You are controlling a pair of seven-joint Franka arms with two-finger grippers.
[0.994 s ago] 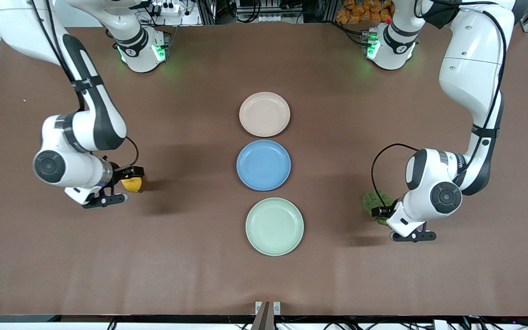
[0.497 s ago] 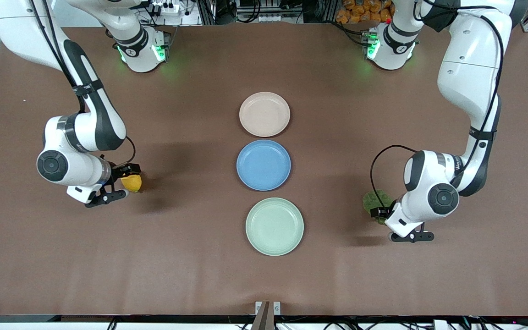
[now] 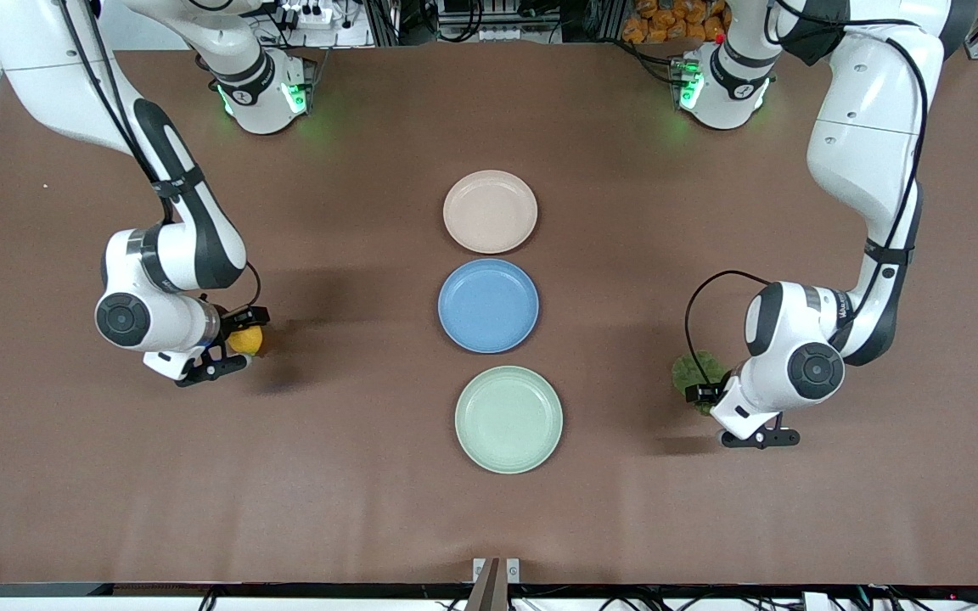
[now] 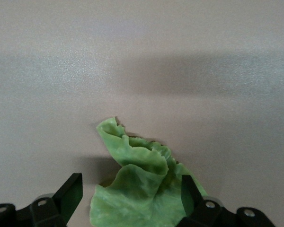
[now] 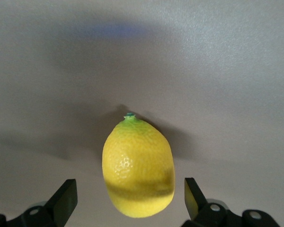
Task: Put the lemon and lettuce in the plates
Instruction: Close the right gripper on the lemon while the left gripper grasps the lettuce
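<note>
Lemon [image 3: 245, 339] — lettuce [image 3: 694, 373] — on either side of plates

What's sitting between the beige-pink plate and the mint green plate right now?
In the front view, the blue plate lies between the beige-pink plate and the mint green plate; all three are empty.

brown table [image 3: 370, 509], perhaps cluttered shelving [image 3: 497, 17]
</note>
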